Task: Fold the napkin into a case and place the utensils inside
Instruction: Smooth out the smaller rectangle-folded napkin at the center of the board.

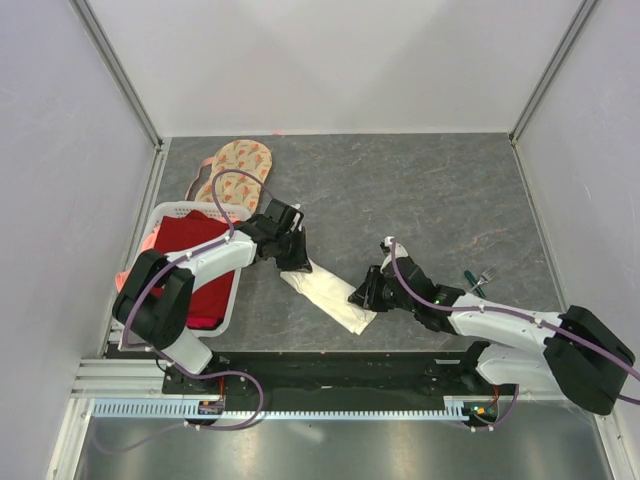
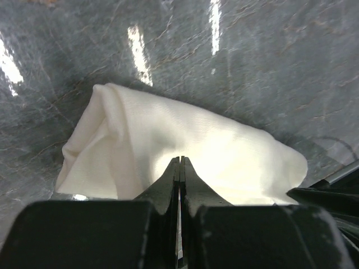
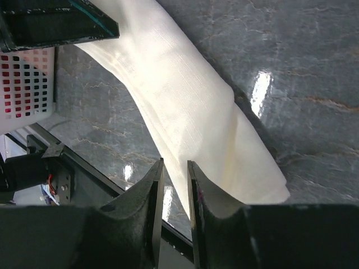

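The napkin [image 1: 327, 291] lies on the dark table as a narrow cream-white folded strip, running diagonally between my two grippers. My left gripper [image 1: 293, 262] is shut, its tips [image 2: 180, 159] down on the strip's upper-left end [image 2: 185, 134]. I cannot tell whether cloth is pinched between them. My right gripper [image 1: 360, 298] is at the lower-right end. Its jaws [image 3: 175, 165] stand a little apart, with the long edge of the napkin [image 3: 190, 106] running along the gap and table showing through it. The utensils [image 1: 483, 276] lie on the table to the right, beside my right arm.
A white basket [image 1: 170, 212] holding a red cloth [image 1: 195, 265] stands at the left, close to my left arm. A peach floral cloth [image 1: 235, 170] lies on the table beyond its far side. The table's near edge and a black rail [image 3: 84, 162] run just under the napkin's lower end.
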Robot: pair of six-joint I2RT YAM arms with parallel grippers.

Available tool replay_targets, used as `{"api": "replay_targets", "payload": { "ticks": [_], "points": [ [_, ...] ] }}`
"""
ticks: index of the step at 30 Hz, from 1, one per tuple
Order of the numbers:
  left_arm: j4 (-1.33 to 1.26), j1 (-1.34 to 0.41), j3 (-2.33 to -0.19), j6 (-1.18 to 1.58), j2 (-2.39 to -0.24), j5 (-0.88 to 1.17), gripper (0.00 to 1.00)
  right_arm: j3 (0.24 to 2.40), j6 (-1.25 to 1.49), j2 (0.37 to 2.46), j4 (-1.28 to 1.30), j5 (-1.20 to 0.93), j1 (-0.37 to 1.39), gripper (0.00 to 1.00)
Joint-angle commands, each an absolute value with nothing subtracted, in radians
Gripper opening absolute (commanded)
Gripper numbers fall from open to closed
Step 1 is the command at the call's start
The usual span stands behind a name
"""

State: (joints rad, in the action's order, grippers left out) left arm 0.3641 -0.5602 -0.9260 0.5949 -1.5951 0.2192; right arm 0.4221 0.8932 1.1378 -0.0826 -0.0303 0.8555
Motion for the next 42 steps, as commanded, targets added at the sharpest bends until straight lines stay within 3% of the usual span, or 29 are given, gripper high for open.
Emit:
{"api": "replay_targets", "payload": {
  "ticks": [1,8,14,20,24,28,33,42],
  "points": [
    [0.331,-0.555,-0.974,0.551,-1.568,0.239,0.02,0.43,0.89,1.21,-0.145,-0.075,0.861,0.3],
    [0.347,-0.555,-0.988,0.548,-1.548,0.236,0.02,0.235,0.983,1.213,-0.298,-0.103,0.868,0.29],
    [0.374,-0.554,-0.97,0.546,-1.456,0.259,0.02,0.258,0.94,1.106,-0.115,-0.037,0.868,0.29],
    [0.393,-0.542,-0.905,0.548,-1.28,0.25,0.12,0.322,0.901,1.016,0.067,0.049,0.87,0.3],
    [0.405,-0.526,-0.871,0.545,-1.204,0.241,0.27,0.469,0.818,1.052,0.169,0.069,0.87,0.31],
    [0.397,-0.522,-0.859,0.558,-1.216,0.285,0.32,0.607,0.746,1.17,0.189,0.068,0.87,0.35],
    [0.345,-0.522,-0.81,0.592,-1.223,0.304,0.35,0.631,0.749,1.27,0.124,0.052,0.871,0.39],
    [0.302,-0.523,-0.71,0.686,-1.089,0.328,0.24,0.544,0.779,1.289,0.047,0.081,0.907,0.4]
  ]
}}
